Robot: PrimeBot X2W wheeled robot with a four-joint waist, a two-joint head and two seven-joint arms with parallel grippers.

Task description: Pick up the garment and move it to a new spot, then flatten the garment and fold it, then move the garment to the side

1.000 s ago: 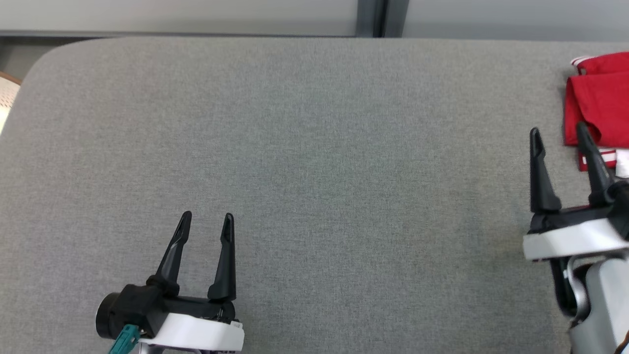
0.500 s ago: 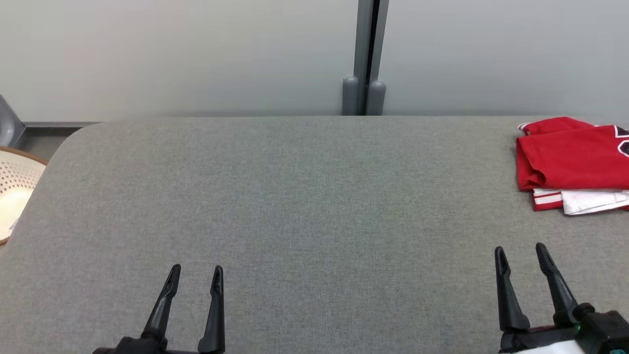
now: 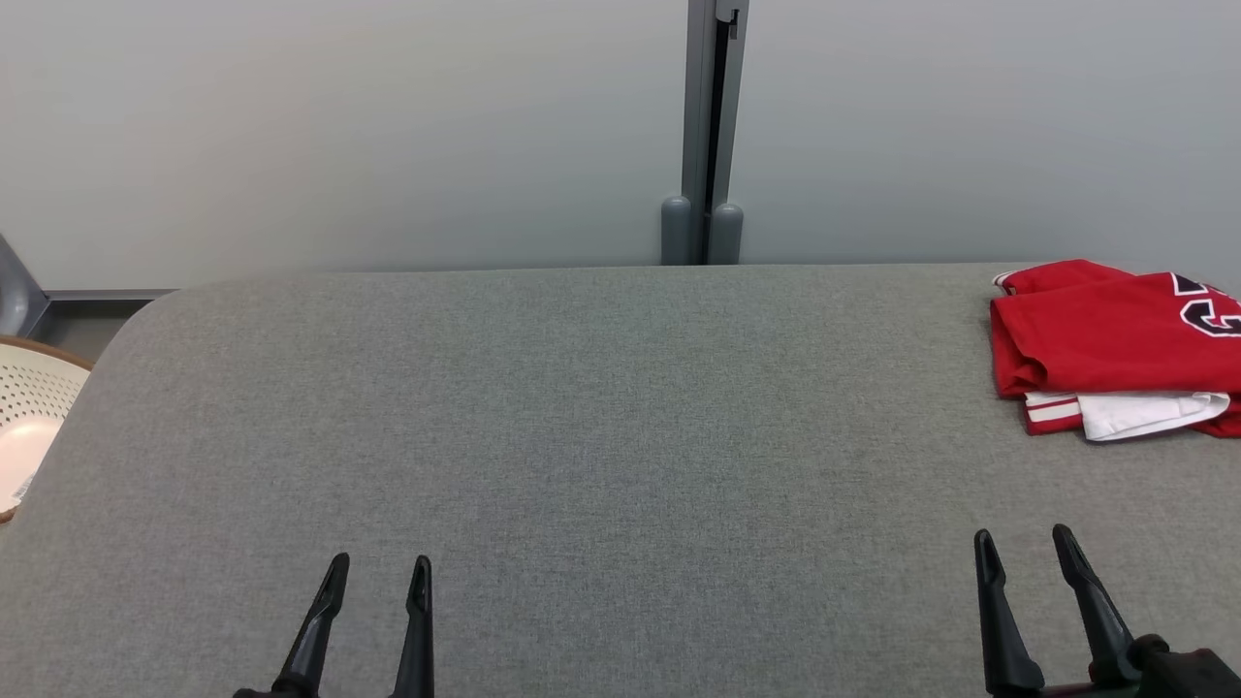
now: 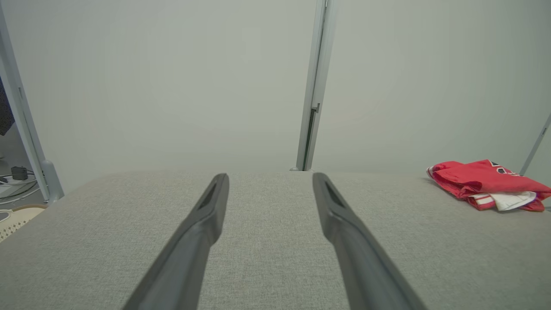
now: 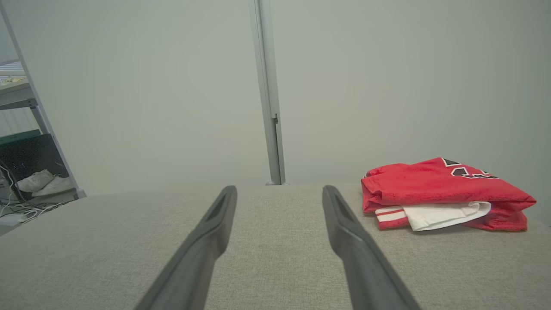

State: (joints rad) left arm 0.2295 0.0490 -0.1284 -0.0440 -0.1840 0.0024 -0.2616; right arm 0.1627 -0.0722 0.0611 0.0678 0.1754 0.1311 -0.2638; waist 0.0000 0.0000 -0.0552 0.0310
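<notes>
The garment [image 3: 1115, 339] is a red jersey with white trim, lying folded at the far right of the grey table [image 3: 601, 436]; it also appears as the garment [image 4: 486, 183] and the garment [image 5: 434, 189]. My left gripper [image 3: 378, 572] is open at the near left edge, nothing between its fingers. My right gripper [image 3: 1023, 543] is open at the near right, a good way short of the garment and apart from it. In both wrist views the fingers [image 4: 206, 215] and fingers [image 5: 215, 219] stand wide apart over bare cloth.
A pale perforated basket [image 3: 29, 417] sits off the table's left end. A grey wall with a vertical post [image 3: 703, 136] runs behind the table. Shelving and cables [image 5: 26, 181] stand at the left.
The head camera has tilted up, so the wall shows and the table sits lower. Both grippers have drawn back to the near edge; the right one has left the garment's side.
</notes>
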